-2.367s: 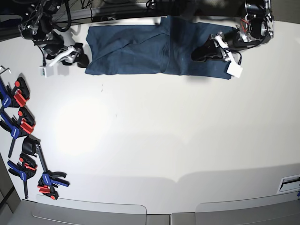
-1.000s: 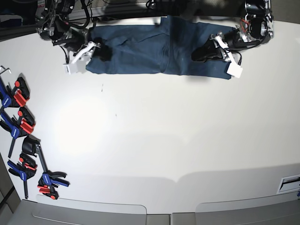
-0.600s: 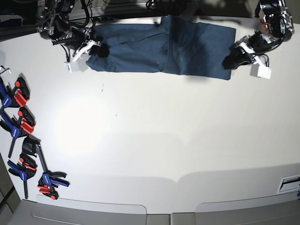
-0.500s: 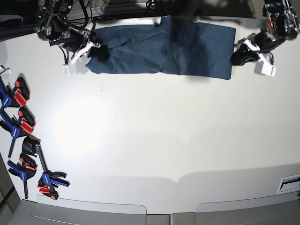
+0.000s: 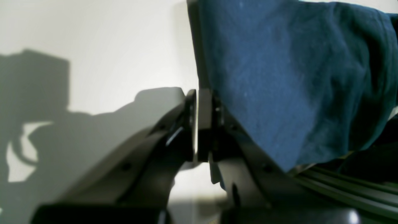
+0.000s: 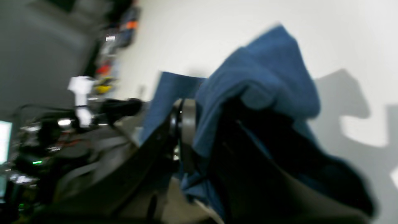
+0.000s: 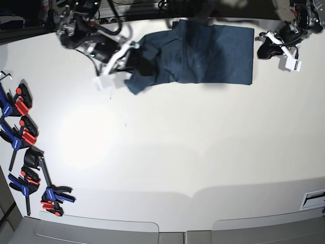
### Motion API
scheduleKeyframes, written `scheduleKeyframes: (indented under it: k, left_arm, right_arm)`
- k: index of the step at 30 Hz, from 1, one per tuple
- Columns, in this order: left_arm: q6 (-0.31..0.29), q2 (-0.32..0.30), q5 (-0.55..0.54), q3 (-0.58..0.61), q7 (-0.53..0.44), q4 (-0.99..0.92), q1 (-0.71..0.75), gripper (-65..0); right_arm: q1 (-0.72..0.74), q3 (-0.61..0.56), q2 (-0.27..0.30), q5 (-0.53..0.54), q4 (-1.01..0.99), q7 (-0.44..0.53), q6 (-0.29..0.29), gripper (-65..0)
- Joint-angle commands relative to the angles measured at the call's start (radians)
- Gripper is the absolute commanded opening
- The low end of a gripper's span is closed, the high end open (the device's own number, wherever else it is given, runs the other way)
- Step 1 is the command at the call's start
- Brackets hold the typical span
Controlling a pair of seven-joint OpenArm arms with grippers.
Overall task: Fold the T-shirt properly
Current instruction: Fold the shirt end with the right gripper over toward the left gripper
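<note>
My right gripper (image 7: 133,57) pinches the soft, floppy T-shirt (image 7: 213,51) hem; left gripper (image 7: 265,50) clenched empty beside it.

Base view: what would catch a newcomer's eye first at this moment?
The dark navy T-shirt at the table's far edge, one end bunched and lifted by the right gripper, which is shut on it. The left gripper sits shut just off the shirt's opposite edge. Blue-and-red clamps lie along the table's left side.
</note>
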Motion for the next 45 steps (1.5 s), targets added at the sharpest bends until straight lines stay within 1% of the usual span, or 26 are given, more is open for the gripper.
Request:
scheduleKeyframes:
  k: [1,3,6,8,10,11,14,16,19,22,24,26,30,32,36,44,45]
  left_arm:
    - [-0.009,-0.013,-0.017,-0.005,-0.019,0.017,0.003,-65.0]
    - [-0.009,-0.013,-0.017,-0.005,-0.012,0.017,0.003,-65.0]
    - [-0.009,-0.013,-0.017,-0.005,-0.008,0.017,0.008,-65.0]
    - [-0.009,-0.014,-0.017,-0.005,-0.008,0.017,0.017,-65.0]
    - [-0.009,-0.014,-0.017,-0.005,-0.008,0.017,0.024,-65.0]
    - [-0.009,-0.014,-0.017,-0.005,-0.008,0.017,0.027,-65.0]
    - [-0.009,-0.013,-0.018,-0.005,-0.009,0.017,0.031,-65.0]
    - [-0.009,-0.013,-0.018,-0.005,-0.009,0.017,0.031,-65.0]
    - [-0.009,-0.012,-0.018,-0.005,-0.009,0.017,0.031,-65.0]
    - [-0.009,-0.002,-0.017,-0.003,-0.009,0.017,0.031,-65.0]
    - [-0.009,0.008,-0.017,0.002,-0.009,0.017,0.031,-65.0]
    - [-0.009,0.008,-0.017,0.016,-0.009,0.017,0.031,-65.0]
    - [-0.009,0.008,-0.017,0.053,-0.009,0.017,0.031,-65.0]
    - [-0.009,0.008,-0.017,0.070,-0.009,0.017,0.031,-65.0]
    - [-0.009,0.008,-0.017,0.081,-0.011,0.017,0.031,-65.0]
    - [-0.009,0.008,-0.017,0.081,-0.018,0.017,0.031,-65.0]
    - [-0.009,0.008,-0.017,0.081,-0.017,0.017,0.031,-65.0]
  right_arm:
    - [0.006,-0.044,-0.011,0.012,0.021,0.034,0.011,-65.0]
    - [0.009,-0.150,-0.032,-0.046,0.021,0.069,0.011,-65.0]
    - [0.039,-0.304,-0.060,-0.160,0.021,0.091,0.011,-65.0]
    - [0.061,-0.393,-0.074,-0.254,0.021,0.121,0.011,-65.0]
    - [0.076,-0.470,-0.088,-0.357,0.021,0.172,0.009,-65.0]
    - [0.081,-0.504,-0.093,-0.404,0.021,0.198,0.001,-65.0]
    - [0.090,-0.592,-0.106,-0.529,0.019,0.261,-0.048,-65.0]
    - [0.095,-0.638,-0.106,-0.590,0.010,0.288,-0.075,-65.0]
    - [0.102,-0.686,-0.106,-0.651,-0.027,0.315,-0.108,-65.0]
    - [0.111,-0.719,-0.106,-0.687,-0.071,0.356,-0.142,-65.0]
    - [0.124,-0.738,-0.106,-0.694,-0.093,0.370,-0.152,-65.0]
    - [0.136,-0.759,-0.113,-0.693,-0.102,0.371,-0.153,-65.0]
    - [0.137,-0.804,-0.149,-0.694,-0.102,0.370,-0.154,-65.0]
    - [0.139,-0.833,-0.150,-0.698,-0.102,0.372,-0.153,-65.0]
    - [0.139,-0.874,-0.150,-0.752,-0.102,0.394,-0.154,-65.0]
    - [0.139,-0.876,-0.150,-0.763,-0.102,0.415,-0.154,-65.0]
    - [0.139,-0.876,-0.150,-0.757,-0.102,0.420,-0.154,-63.1]
